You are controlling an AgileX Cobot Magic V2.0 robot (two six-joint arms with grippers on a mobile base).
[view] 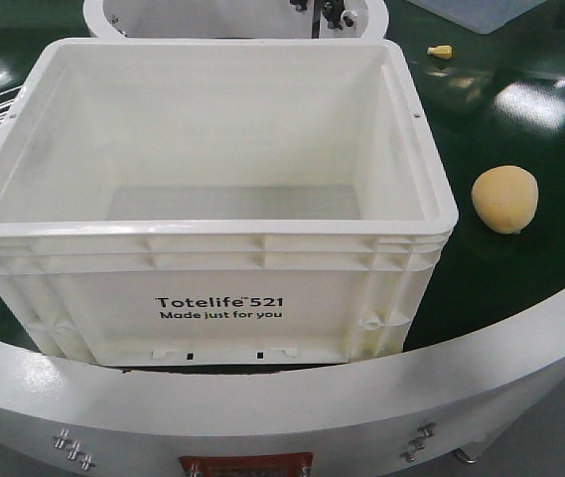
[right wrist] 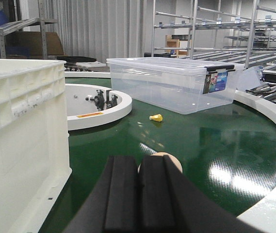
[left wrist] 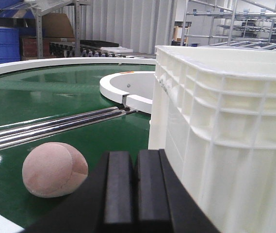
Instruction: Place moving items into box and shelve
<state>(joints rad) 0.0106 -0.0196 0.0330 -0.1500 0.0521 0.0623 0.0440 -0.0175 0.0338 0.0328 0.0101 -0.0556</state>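
Held well above the height of the green belt (view: 530, 288), short of its near edge, the left gripper (left wrist: 134, 191) and right gripper (right wrist: 138, 191) each have their pads pressed together, gripping nothing. The box (view: 212, 308) stands at the belt's near edge. The pinkish lump (left wrist: 55, 169) lies left of it and the tan lump (view: 505, 199) right. Metal racks (right wrist: 215, 29) line the room.

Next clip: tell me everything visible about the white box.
The box is a large white rectangular plastic tote, open-topped, with a ribbed rim and ribbed outer walls. Black print on its near side reads "Totelife 521 Made just for you". It stands upright on the green surface, and nothing shows inside. The tan ball and pink ball lie on opposite sides, both clear of it.
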